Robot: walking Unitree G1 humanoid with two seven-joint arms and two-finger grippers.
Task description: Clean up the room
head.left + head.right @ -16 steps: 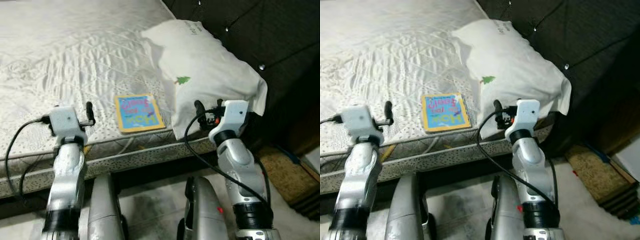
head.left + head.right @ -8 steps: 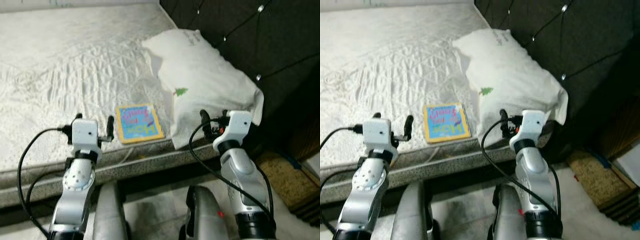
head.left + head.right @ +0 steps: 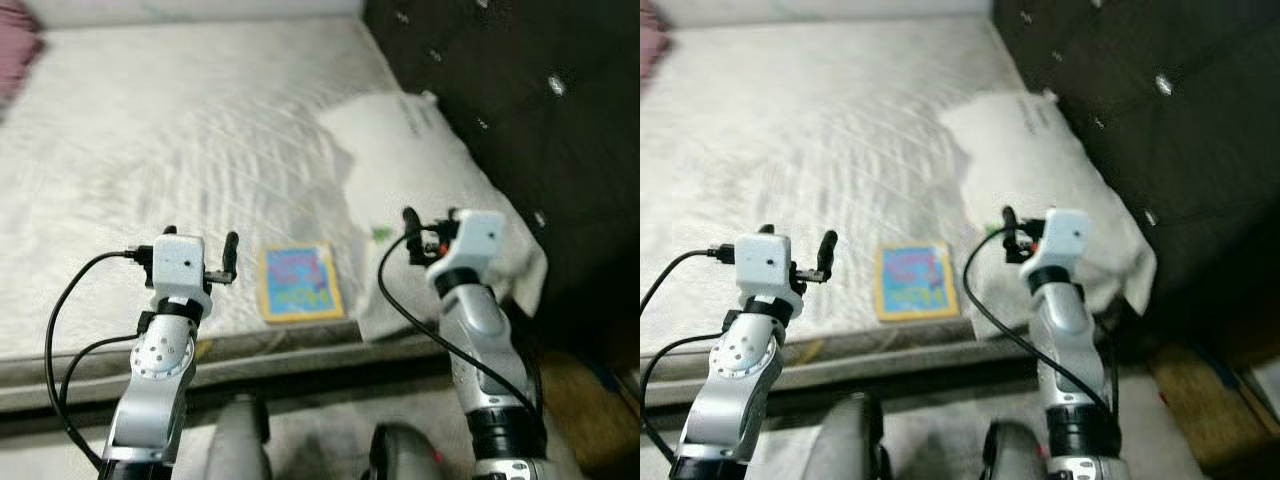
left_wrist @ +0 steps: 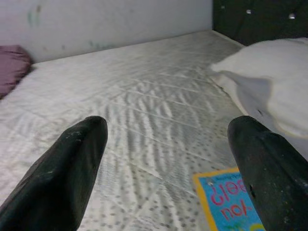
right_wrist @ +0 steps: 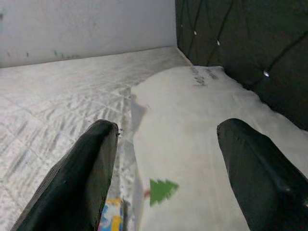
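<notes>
A thin book (image 3: 297,283) with a yellow border and blue cover lies flat near the front edge of the white mattress (image 3: 180,140). Just right of it rests a white pillow (image 3: 420,170) with a small green tree print. My left gripper (image 3: 200,240) hovers over the mattress edge, a little left of the book, open and holding nothing. In the left wrist view the book (image 4: 231,197) sits by one of the fingers (image 4: 269,168). My right gripper (image 3: 430,222) is open over the pillow's front part; the pillow (image 5: 192,125) lies well below its fingers (image 5: 82,178).
A dark tufted headboard (image 3: 520,90) rises right of the pillow. A purple cloth (image 4: 12,65) lies at the far left of the bed by the wall. The mattress's front edge (image 3: 300,345) runs below both grippers, with floor under it.
The camera has tilted and shifted, so the bed sits differently in the picture. My left gripper has moved up, higher above the bed. Both grippers remain open.
</notes>
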